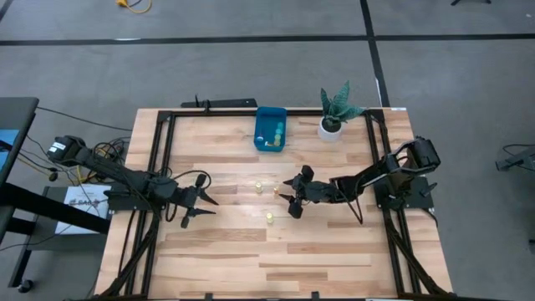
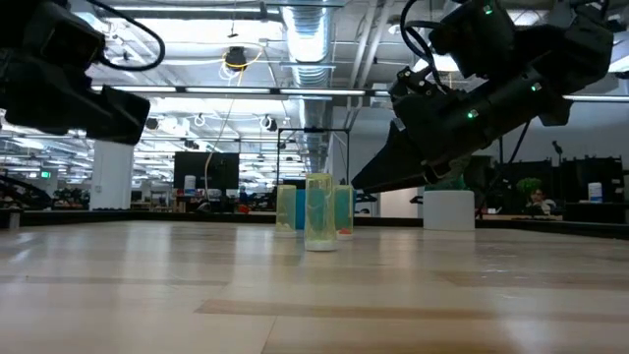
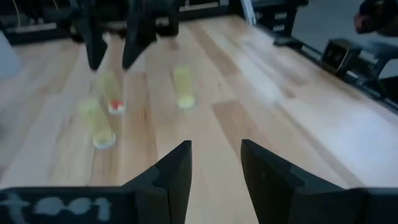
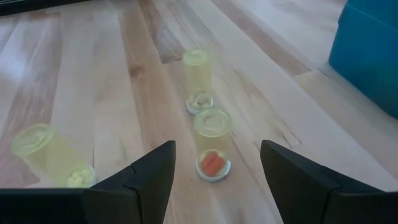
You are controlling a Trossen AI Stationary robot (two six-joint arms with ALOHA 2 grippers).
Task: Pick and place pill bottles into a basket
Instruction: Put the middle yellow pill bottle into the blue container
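Observation:
Three tiny translucent pill bottles stand upright on the wooden table: a pale yellow one [image 1: 259, 186], one with orange pills [image 1: 276, 190] and a yellow-green one [image 1: 270, 217]. My right gripper [image 1: 289, 197] is open and empty just right of them. In the right wrist view the orange-pill bottle [image 4: 212, 144] stands just ahead of the gap between the fingers. My left gripper [image 1: 201, 211] is open and empty, left of the bottles. The bright-blue bin [image 1: 270, 130] stands at the far edge and holds several bottles.
A potted plant in a white pot [image 1: 333, 124] stands right of the bin. A black frame [image 1: 163, 142] borders the table. Bare wood lies between the bottles and the near edge [image 1: 267, 267].

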